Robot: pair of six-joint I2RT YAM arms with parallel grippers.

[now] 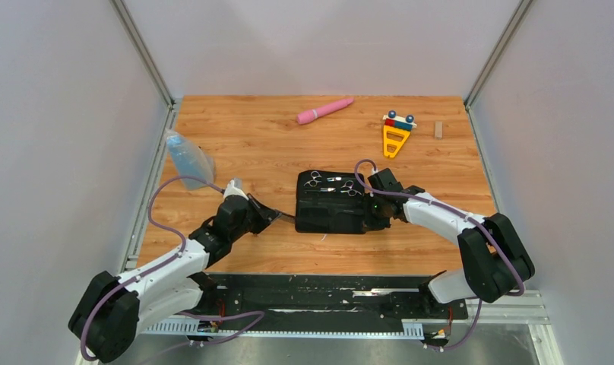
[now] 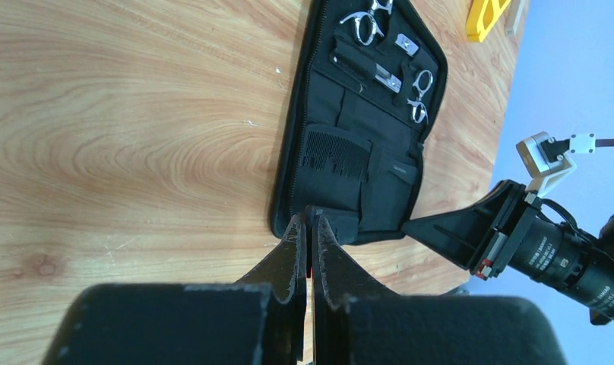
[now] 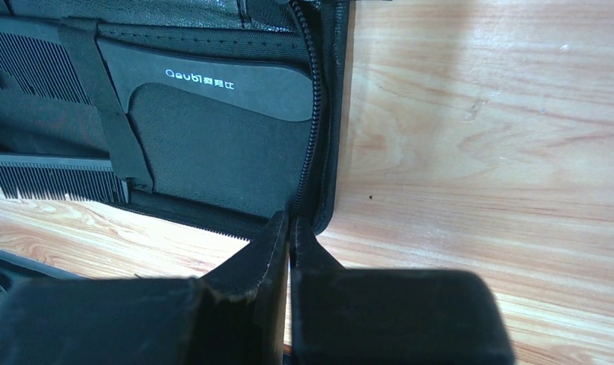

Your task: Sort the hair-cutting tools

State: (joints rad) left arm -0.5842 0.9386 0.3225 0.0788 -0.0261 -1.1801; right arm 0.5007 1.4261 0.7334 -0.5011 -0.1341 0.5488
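The black zip case (image 1: 333, 211) lies open mid-table. Two silver scissors (image 1: 313, 181) (image 1: 349, 188) are strapped in its far half; they also show in the left wrist view (image 2: 365, 19) (image 2: 419, 95). A black comb (image 2: 334, 152) sits in the near half. The right wrist view shows a comb's teeth (image 3: 53, 182) under a strap and a comb with a printed handle (image 3: 213, 84). My left gripper (image 1: 277, 214) (image 2: 310, 219) is shut in the air by the case's near left edge. My right gripper (image 1: 372, 223) (image 3: 290, 222) is shut on the zip rim at the near right corner.
A pink wand (image 1: 324, 110) lies at the back. A yellow toy (image 1: 395, 137) and a small wooden block (image 1: 438, 129) are at the back right. A clear plastic bag (image 1: 186, 158) lies at the left edge. The right arm's camera (image 2: 547, 251) shows in the left wrist view.
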